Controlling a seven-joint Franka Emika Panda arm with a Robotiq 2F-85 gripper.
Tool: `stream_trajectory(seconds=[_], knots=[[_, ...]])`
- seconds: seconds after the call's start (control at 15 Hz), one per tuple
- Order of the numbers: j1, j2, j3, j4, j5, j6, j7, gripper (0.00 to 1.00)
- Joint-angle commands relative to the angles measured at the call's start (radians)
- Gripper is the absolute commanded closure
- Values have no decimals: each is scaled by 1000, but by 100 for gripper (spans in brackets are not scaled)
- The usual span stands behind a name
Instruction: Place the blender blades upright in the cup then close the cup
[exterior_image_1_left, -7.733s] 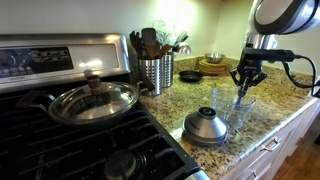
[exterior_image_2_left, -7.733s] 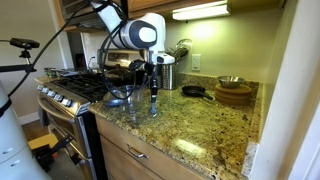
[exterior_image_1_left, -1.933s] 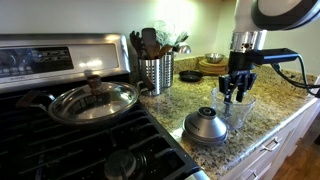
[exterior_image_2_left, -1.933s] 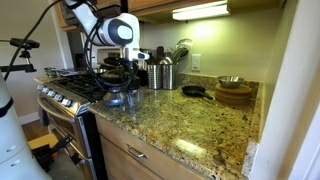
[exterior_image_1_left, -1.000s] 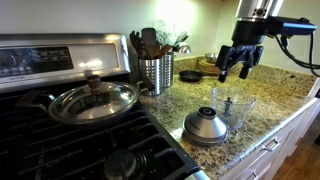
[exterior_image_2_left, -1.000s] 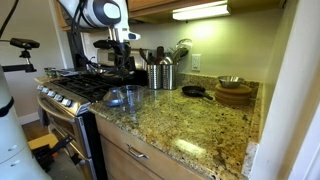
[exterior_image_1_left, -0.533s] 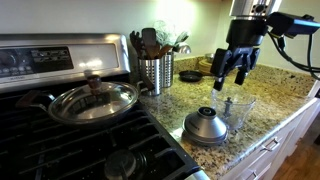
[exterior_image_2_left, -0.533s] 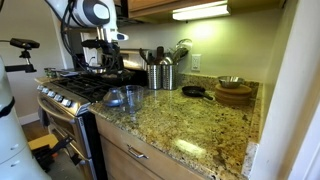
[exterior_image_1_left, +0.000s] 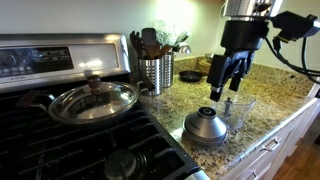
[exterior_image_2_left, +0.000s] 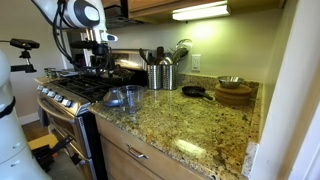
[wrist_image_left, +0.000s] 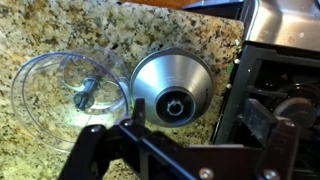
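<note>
The tool (wrist_image_left: 175, 140), jaws spread wide and holding nothing, hangs at the lower edge of the wrist view. The silver dome lid (wrist_image_left: 172, 88) sits at frame centre, straight ahead of it. The cup (wrist_image_left: 45, 75), with the blades (wrist_image_left: 85, 97) inside, stands just left of the lid on the worktop (wrist_image_left: 150, 25).

1. The worktop (exterior_image_1_left: 185, 98) is granite, speckled tan, cream, brown and black.
2. The cup (wrist_image_left: 30, 110) is clear and colourless, and the speckle shows through it.
3. The blender blades (wrist_image_left: 85, 97) inside it look dull grey with a darker hub, though glare on the plastic makes that uncertain.
4. The dome lid (wrist_image_left: 170, 85) is brushed silver with a dark centre.
5. The tool (exterior_image_1_left: 222, 90) is black.
6. The utensil holder (exterior_image_1_left: 155, 73) is steel, patterned with rows of small holes.
7. The stove (exterior_image_1_left: 60, 145) has black grates and a silver back panel.
8. The bowl is silver.
</note>
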Motion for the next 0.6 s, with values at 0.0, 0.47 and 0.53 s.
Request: stream_trajectory(seconds=[0.0,0.47,0.53], knots=[[0,0,0,1,0,-2,-2,0],[-3,99,10,45,-21,37,1,0],[-2,120,8,56,-17,40,-2,0]])
